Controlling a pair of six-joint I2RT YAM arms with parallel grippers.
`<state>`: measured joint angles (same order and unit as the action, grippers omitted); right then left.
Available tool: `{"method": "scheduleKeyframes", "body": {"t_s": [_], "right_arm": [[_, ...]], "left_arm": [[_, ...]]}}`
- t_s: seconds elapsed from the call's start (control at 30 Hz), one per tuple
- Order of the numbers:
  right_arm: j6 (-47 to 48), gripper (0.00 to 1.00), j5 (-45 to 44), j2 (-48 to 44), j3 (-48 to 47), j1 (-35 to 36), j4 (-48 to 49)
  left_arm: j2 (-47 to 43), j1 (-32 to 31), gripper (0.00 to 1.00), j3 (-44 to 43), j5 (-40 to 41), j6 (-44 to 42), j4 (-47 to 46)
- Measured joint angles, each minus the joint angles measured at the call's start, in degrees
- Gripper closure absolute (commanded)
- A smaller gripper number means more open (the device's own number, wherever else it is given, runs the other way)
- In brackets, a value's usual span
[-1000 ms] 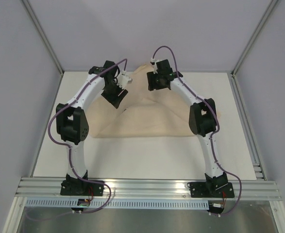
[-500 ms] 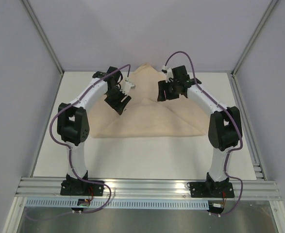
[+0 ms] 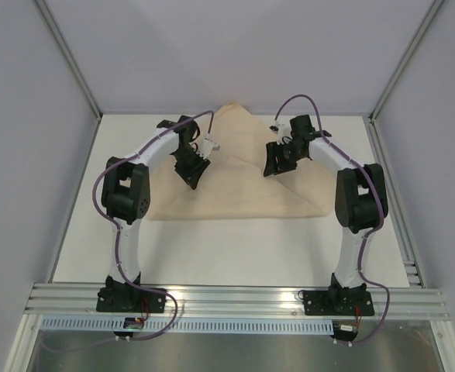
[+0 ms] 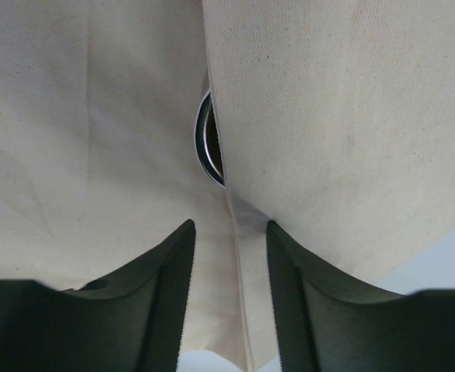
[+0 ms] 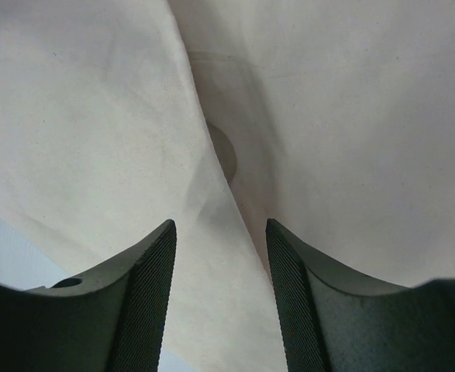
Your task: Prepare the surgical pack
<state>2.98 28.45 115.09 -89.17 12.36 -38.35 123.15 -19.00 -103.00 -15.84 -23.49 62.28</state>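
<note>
Left gripper (image 4: 229, 232) has its two fingers apart with nothing held between them; it points down at the tan cloth (image 3: 235, 194), a little left of the cloth's middle; the edge of a cloth flap (image 4: 215, 93) runs through the gap between the fingers and goes straight on ahead, so its long way lines up with the way the gripper looks; just past the fingertips a bit of shiny metal rim (image 4: 205, 147) peeps out from under that edge; the rest is hidden, so I cannot tell what it is. Right gripper (image 5: 221, 229) is spread apart and empty too; it points down a little right of the middle, and a fold (image 5: 200, 132) in the cloth runs between its fingers; ahead of it sits a dark round patch (image 5: 224, 151), too dim to name. From above, the cloth lies as a big triangle on the white table (image 3: 211, 256), its point at the far side; both grippers are over it, well apart. I think the left one is nearer the peeping metal; in its own view the flap lies to the right, so a pull to the left would cover the rim; whether the fingers touch the cloth I cannot tell.
</note>
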Motion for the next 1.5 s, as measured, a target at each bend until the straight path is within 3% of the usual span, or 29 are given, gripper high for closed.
{"method": "scheduleKeyframes", "body": {"t_s": [0.23,0.33,0.43,0.53,0.83,0.93,1.0,1.03,1.17,1.5], "right_arm": [[1.0,0.51,1.6,3.9,0.0,0.3,-0.3],[1.0,0.68,2.8,5.0,0.0,0.3,-0.4],[0.9,0.79,4.0,5.2,-0.4,0.4,-0.7],[0.7,0.83,4.6,5.7,-1.4,0.3,-1.2],[0.5,0.80,4.0,7.4,-4.8,0.3,-4.3],[0.5,0.85,3.8,7.5,-5.1,0.3,-4.7],[0.0,0.92,3.5,7.6,-5.4,0.3,-4.9],[-0.5,0.94,3.3,7.6,-5.5,0.3,-4.9],[-2.3,0.99,2.9,7.9,-6.0,0.3,-4.5],[-6.7,1.00,2.1,8.3,-6.1,0.3,-2.7]], "left_arm": [[1.2,0.0,0.88,0.0,-1.0,0.2,0.0],[1.2,0.0,1.00,0.0,-0.7,0.0,-0.2],[1.2,0.0,1.00,-0.1,0.2,0.1,-0.4],[1.2,0.0,1.00,-0.4,1.5,0.2,-0.5],[1.2,1.7,1.00,-1.0,3.8,1.3,-1.3],[1.2,2.4,1.00,-1.8,3.7,1.4,-1.3],[1.2,2.4,0.92,-2.2,3.4,1.5,-1.3],[1.1,2.4,0.80,-2.4,3.3,1.5,-1.3],[1.1,2.3,0.54,-2.6,2.0,0.7,-0.9],[1.1,2.3,0.45,-1.6,-4.9,-1.0,1.5]]}}
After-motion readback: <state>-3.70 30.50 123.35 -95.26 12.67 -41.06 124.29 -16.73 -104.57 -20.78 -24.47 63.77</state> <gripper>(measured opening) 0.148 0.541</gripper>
